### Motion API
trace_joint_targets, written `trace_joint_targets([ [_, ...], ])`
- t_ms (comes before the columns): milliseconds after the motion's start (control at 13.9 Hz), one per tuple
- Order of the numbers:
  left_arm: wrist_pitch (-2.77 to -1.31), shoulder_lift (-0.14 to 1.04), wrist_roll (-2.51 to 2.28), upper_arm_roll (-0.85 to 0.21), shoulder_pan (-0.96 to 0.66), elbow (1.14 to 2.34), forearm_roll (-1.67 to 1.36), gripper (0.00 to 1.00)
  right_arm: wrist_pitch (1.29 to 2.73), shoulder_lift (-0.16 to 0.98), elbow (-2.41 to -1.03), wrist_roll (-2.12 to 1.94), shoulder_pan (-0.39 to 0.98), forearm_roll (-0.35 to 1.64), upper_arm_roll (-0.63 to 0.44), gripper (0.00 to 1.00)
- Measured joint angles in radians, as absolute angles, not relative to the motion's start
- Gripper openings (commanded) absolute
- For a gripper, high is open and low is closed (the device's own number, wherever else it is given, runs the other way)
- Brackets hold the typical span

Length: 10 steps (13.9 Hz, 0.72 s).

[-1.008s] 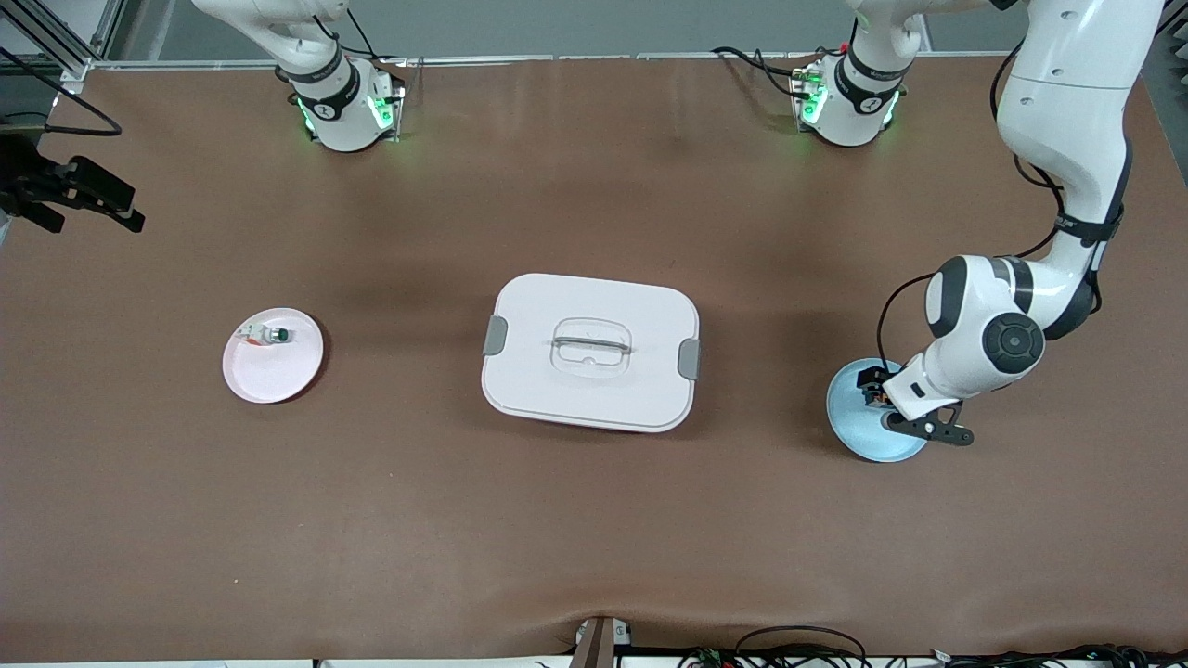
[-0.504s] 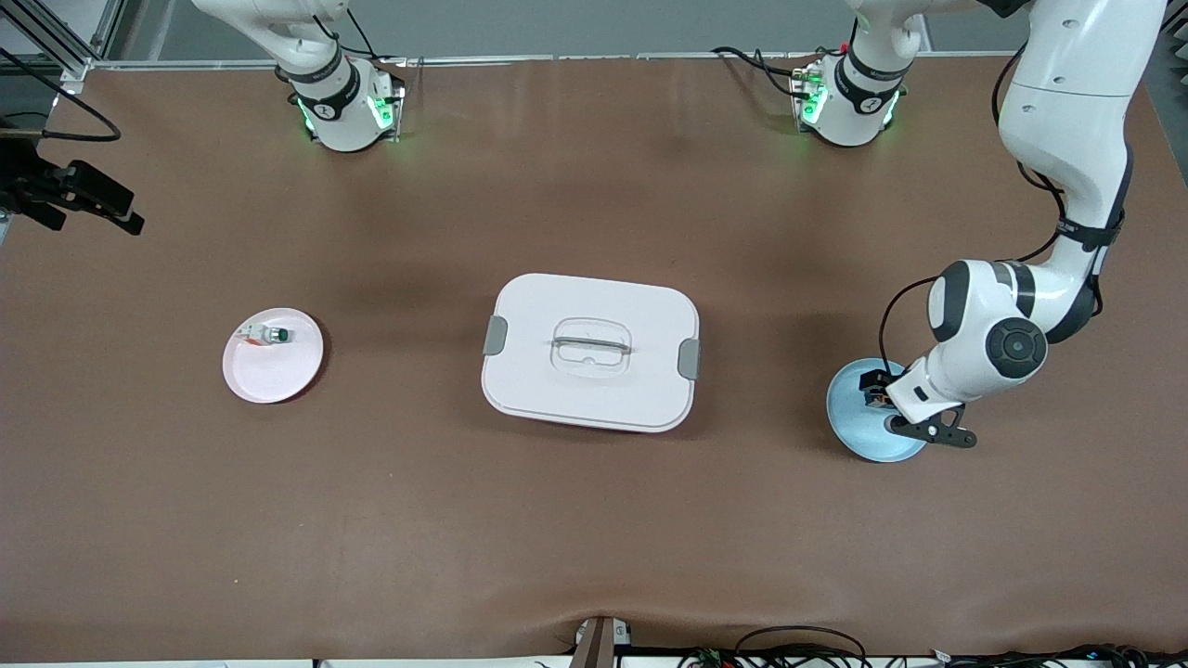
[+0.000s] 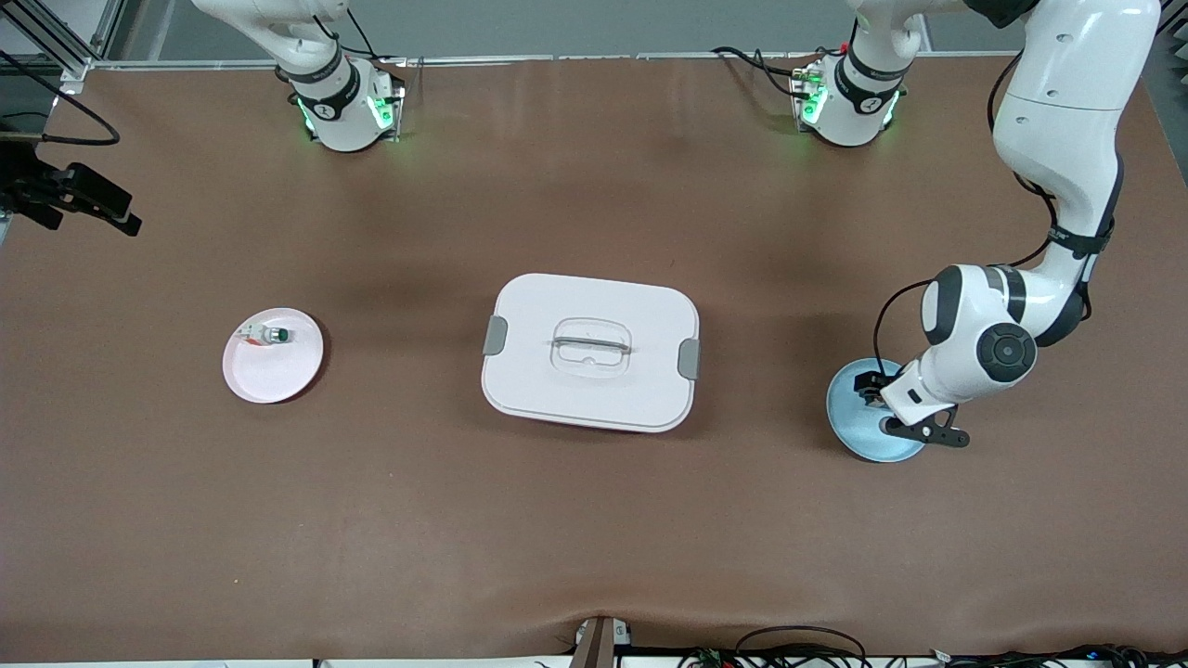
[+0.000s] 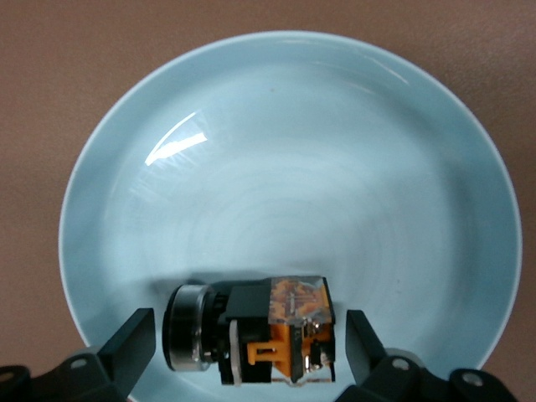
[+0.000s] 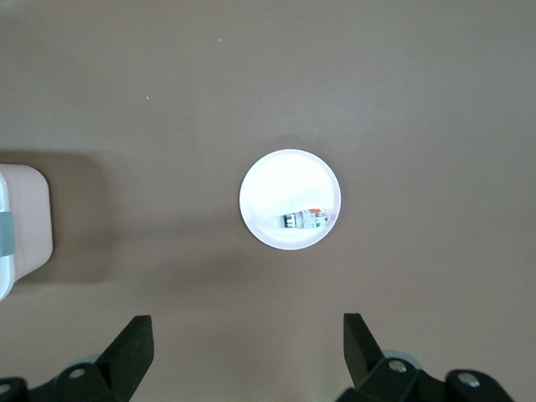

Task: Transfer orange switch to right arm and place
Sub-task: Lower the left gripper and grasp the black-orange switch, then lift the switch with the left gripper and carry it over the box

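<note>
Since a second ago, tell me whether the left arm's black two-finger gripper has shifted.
Yes. The left gripper lowered slightly, over the pale blue plate.

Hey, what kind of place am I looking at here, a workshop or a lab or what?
Most likely a robotics lab bench: two white jointed robot arms bolted along a brown-covered table, aluminium framing at its corner, and loose cables at the edge.

Table's showing two plates (image 3: 863, 436), two arms (image 3: 1058, 186), two small parts including one orange switch (image 4: 280, 331), and one white lidded box (image 3: 590, 351).
</note>
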<state>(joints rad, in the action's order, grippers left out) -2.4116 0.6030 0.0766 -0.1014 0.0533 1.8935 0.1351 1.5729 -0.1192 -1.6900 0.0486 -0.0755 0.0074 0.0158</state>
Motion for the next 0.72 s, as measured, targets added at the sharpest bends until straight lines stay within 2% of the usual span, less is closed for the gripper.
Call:
trace_joint_targets([
  [72, -2.412, 0.606, 0.076, -0.101, 0.053, 1.894, 0.135, 1.0, 1.573, -0.119, -1.694, 0.049, -0.076, 0.004, 0.016, 1.0],
  [144, -2.412, 0.607, 0.074, -0.101, 0.054, 1.894, 0.135, 0.64, 1.573, -0.119, -1.697, 0.049, -0.076, 0.003, 0.016, 1.0],
  [216, -2.412, 0.607, 0.072, -0.101, 0.054, 1.894, 0.135, 0.46, 1.573, -0.119, -1.698, 0.049, -0.076, 0.002, 0.016, 1.0],
  [360, -2.412, 0.607, 0.07, -0.101, 0.054, 1.893, 0.135, 0.25, 1.573, -0.119, -1.699, 0.049, -0.076, 0.002, 0.016, 1.0],
  [432, -2.412, 0.607, 0.066, -0.102, 0.053, 1.892, 0.135, 0.22, 1.573, -0.119, -1.699, 0.049, -0.076, 0.002, 0.016, 1.0],
  [720, -2.412, 0.606, 0.041, -0.101, 0.054, 1.884, 0.135, 0.23, 1.573, -0.119, -1.699, 0.052, -0.076, 0.002, 0.016, 1.0],
])
